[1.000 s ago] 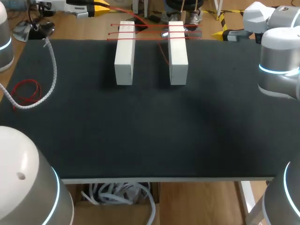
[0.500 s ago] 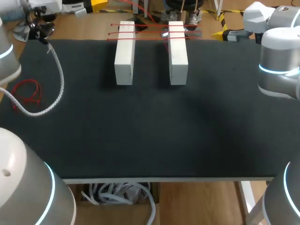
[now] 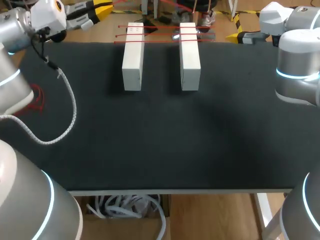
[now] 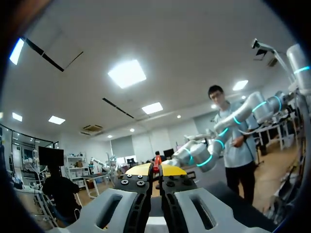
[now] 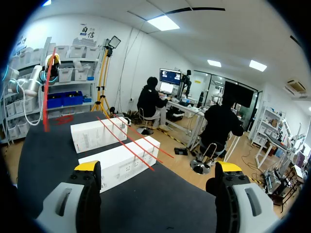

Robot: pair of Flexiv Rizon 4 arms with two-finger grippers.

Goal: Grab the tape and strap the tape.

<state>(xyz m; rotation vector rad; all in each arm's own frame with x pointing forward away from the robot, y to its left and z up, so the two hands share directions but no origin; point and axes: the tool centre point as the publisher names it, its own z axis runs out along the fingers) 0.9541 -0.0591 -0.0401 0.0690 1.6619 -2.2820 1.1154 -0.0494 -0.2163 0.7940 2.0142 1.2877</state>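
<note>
My left arm (image 3: 12, 80), swung farther in than before, hides most of the red coil (image 3: 39, 97), the left gripper (image 4: 156, 174) pinching red tape (image 4: 156, 167) beyond the table's far edge, the right gripper (image 5: 155, 177) spread wide.

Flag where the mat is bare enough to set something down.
Bare: the black mat from the two white rectangular blocks to the near edge, and right of them. Crowded: far middle, three red straps across the blocks; left side, white corrugated cable and red tape loop.
</note>
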